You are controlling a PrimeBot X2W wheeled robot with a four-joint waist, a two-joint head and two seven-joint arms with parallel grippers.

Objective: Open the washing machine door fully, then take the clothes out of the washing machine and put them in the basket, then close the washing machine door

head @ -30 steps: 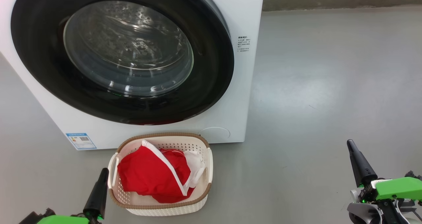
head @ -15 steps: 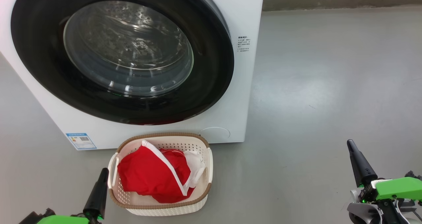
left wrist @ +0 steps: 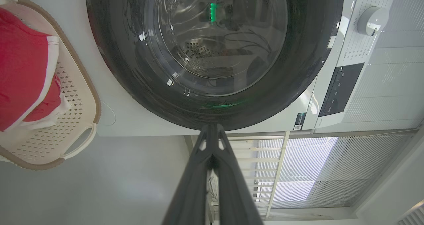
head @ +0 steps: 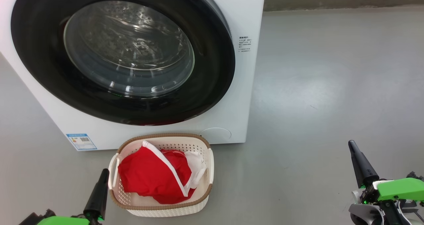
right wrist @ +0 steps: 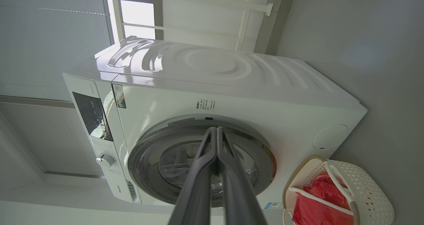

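Note:
The white washing machine (head: 246, 26) (right wrist: 251, 92) stands ahead with its black-rimmed glass door (head: 126, 53) (left wrist: 215, 46) (right wrist: 198, 165) shut flat against the front. On the floor in front of it sits the cream basket (head: 162, 208) (left wrist: 79, 96) (right wrist: 367, 192), and in it lie the red clothes (head: 149, 175) (left wrist: 20, 69) (right wrist: 311, 202) with white trim and a white piece. My left gripper (head: 104, 172) (left wrist: 212, 127) is shut and empty, just left of the basket. Far to the right of it, high above the floor, my right gripper (head: 350, 144) (right wrist: 217, 129) is shut and empty.
Grey floor (head: 331, 86) stretches to the right of the machine up to a low wall skirting (head: 344, 1). A blue label (head: 81, 141) sits on the machine's lower left corner. The control panel and a knob (left wrist: 371, 18) show in the left wrist view.

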